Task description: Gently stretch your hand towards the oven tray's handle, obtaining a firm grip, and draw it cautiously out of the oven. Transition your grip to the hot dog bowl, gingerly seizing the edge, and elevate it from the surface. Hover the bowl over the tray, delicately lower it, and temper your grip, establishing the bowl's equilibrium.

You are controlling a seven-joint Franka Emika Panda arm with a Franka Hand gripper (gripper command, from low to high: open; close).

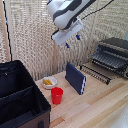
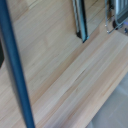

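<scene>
Overhead, we note the end effector (image 1: 73,40) hanging high above the tabletop (image 1: 95,105), well clear of everything; its blue-tipped fingers (image 1: 78,37) show a gap between them, so we read them as apart and holding nothing. The oven (image 1: 113,54) sits at the far corner of the tabletop on the exterior view's right, dark and boxy, with its front open. The oven tray (image 1: 96,70), a rack of thin dark bars, reaches out of the oven toward the middle of the tabletop, and the oven tray's handle (image 1: 95,75) runs along its leading edge. The hot dog bowl (image 1: 48,82) rests on the wood near the far edge, well apart from the tray, with yellow-orange food inside. A red cup (image 1: 57,95) stands just in front of the bowl. An upright dark blue flat box (image 1: 76,77) stands between the bowl and the tray. A large black fabric case (image 1: 20,100) fills the exterior view's left. In the wrist view we make out pale wood, a blue edge (image 2: 15,75) of the box and blurred dark metal bars (image 2: 80,22).
</scene>
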